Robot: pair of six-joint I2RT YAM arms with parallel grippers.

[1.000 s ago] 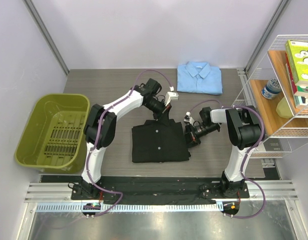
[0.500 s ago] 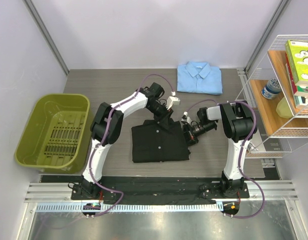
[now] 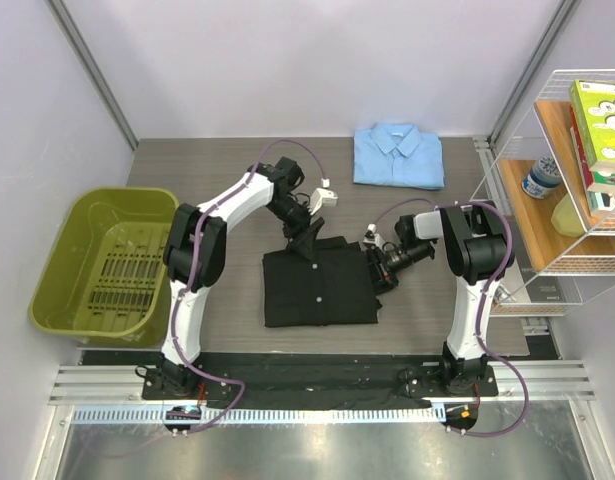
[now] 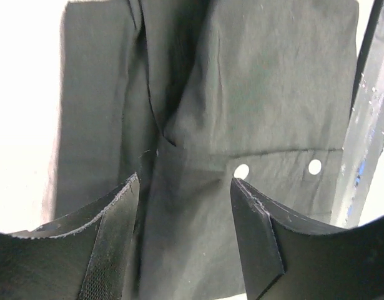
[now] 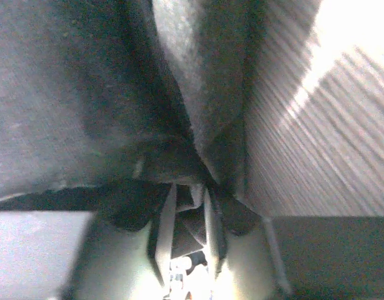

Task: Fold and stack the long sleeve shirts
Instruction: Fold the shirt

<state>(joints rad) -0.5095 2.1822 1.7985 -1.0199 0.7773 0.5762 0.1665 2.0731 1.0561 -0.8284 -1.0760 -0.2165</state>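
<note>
Evidently the black shirt [image 3: 319,290] lies folded mid-table, and the blue shirt [image 3: 398,155] lies folded at the far edge, well apart, so stacking looks to be the step in hand. The left gripper [image 4: 184,184] hangs wide over the black shirt's collar end, holding nothing. The right gripper [image 3: 379,268] sits at its right edge with a fold of cloth running between the fingers, but it is not closed: it is partly open and still opening. To do it well, the left should pinch every layer at the collar edge, then both should lift together so the fold holds. The bin [image 3: 62,260] holds nothing; the shelf [image 3: 487,190] carries books [image 3: 599,120] and a bottle [image 3: 539,177].
</note>
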